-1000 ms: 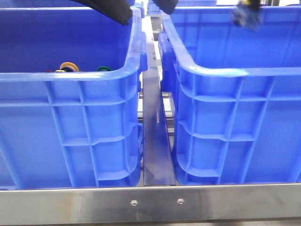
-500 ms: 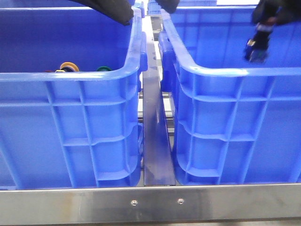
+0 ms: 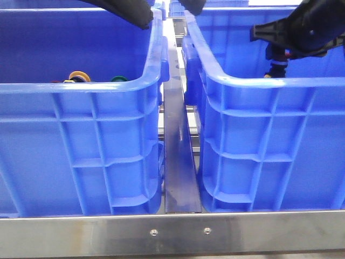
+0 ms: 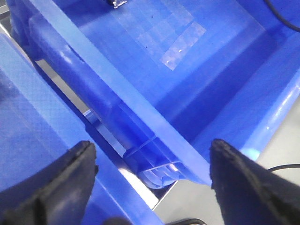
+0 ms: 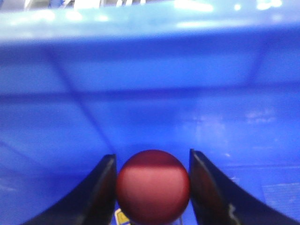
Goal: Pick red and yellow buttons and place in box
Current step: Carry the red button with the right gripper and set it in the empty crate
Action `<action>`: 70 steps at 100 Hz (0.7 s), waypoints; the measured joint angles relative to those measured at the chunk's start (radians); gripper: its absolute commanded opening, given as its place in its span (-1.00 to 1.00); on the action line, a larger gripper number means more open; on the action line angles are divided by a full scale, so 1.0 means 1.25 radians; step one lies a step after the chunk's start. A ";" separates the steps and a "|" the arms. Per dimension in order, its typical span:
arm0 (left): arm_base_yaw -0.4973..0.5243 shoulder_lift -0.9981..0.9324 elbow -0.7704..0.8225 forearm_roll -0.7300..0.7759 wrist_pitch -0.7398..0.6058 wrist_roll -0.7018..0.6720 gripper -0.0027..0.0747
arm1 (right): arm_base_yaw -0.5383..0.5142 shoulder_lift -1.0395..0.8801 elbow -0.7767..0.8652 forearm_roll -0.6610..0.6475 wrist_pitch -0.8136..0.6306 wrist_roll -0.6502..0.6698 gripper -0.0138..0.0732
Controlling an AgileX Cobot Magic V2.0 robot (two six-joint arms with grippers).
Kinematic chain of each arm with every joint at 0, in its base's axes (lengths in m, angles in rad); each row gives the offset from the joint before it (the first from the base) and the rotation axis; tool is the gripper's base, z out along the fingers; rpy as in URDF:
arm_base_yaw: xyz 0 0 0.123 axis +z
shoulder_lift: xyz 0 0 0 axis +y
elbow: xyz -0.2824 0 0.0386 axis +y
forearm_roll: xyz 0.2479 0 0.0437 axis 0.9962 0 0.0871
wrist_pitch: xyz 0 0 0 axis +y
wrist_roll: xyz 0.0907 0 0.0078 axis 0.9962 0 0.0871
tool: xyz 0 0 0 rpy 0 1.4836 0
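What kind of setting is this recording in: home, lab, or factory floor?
Most likely a factory-style sorting station or lab mock-up: two blue crates sit on a metal frame, with push buttons as the parts handled.

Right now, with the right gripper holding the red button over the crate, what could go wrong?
1. The right gripper pinches the red button on its round, smooth cap, so it might slip out early.
2. It is low inside the right blue crate, so the arm could hit the rim.
3. Dropped from here, the button may bounce.
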 measured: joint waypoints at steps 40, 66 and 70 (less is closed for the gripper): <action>0.000 0.000 0.000 0.000 0.000 0.001 0.31 | 0.002 0.013 -0.005 -0.001 -0.003 0.000 0.32; 0.000 0.000 0.000 0.000 0.000 0.001 0.31 | 0.002 0.014 -0.005 -0.001 0.020 0.000 0.43; 0.000 0.000 0.000 0.000 0.000 0.001 0.31 | 0.002 0.014 -0.005 -0.001 0.021 0.000 0.43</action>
